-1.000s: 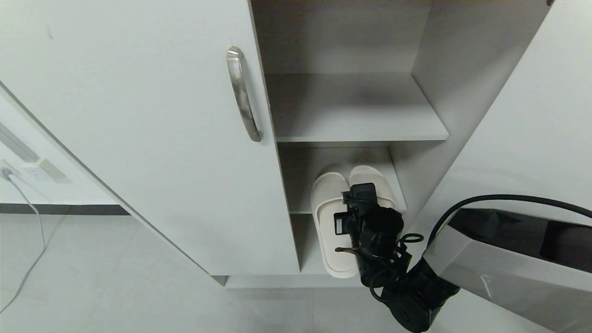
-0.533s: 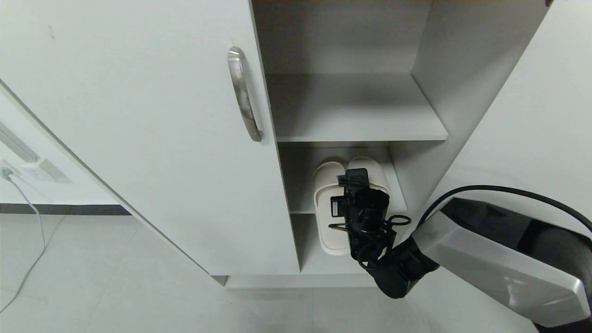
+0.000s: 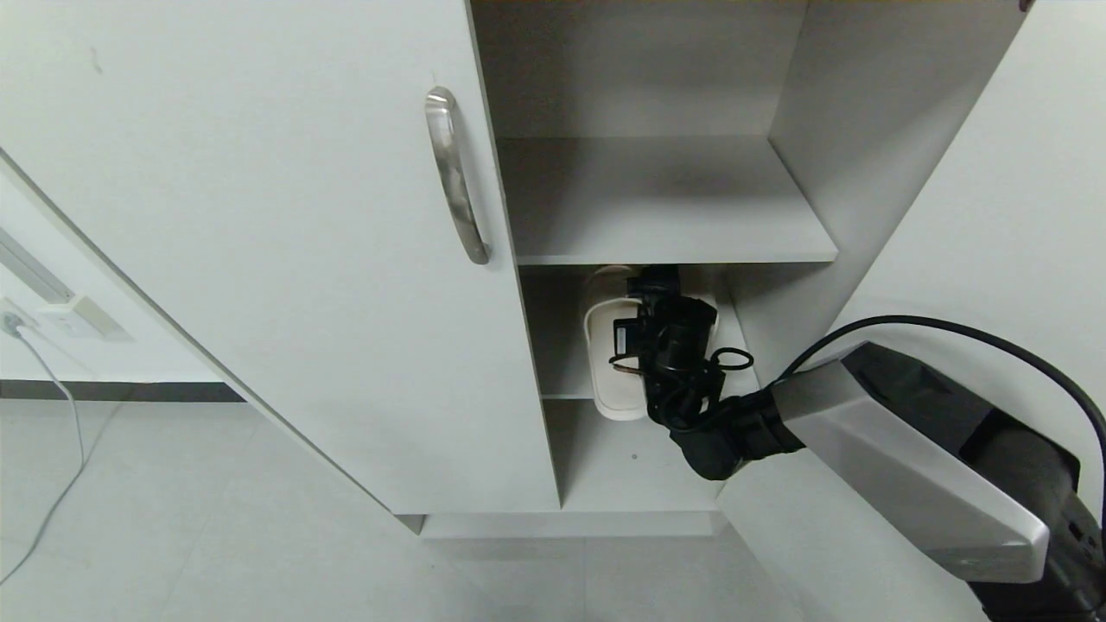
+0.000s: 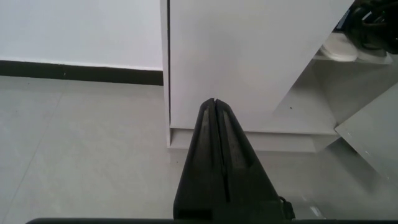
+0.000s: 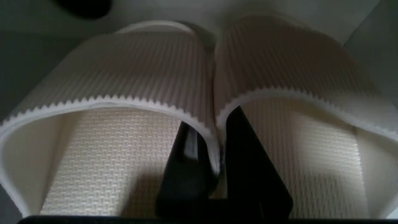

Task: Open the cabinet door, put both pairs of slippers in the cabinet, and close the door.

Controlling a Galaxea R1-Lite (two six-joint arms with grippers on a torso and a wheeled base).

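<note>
A pair of white slippers (image 3: 607, 367) lies side by side, toes pointing into the cabinet's second compartment, under the upper shelf (image 3: 657, 203). Their heels stick out past that compartment's front edge. My right gripper (image 3: 654, 285) reaches in over them. In the right wrist view its fingers (image 5: 186, 165) are shut on the adjoining inner strap edges of the two slippers (image 5: 124, 93), holding both together. My left gripper (image 4: 214, 109) hangs low over the floor in front of the cabinet, shut on nothing. From there the slippers (image 4: 339, 46) show at the far edge.
The cabinet's left door (image 3: 259, 216) is closed, with a metal handle (image 3: 455, 177). The right door (image 3: 994, 216) stands swung open beside my right arm. The bottom compartment floor (image 3: 622, 466) is bare. A cable and wall socket (image 3: 13, 324) sit at far left.
My right arm has pushed forward and up, carrying the slippers deeper into the cabinet's second compartment, toes now under the upper shelf.
</note>
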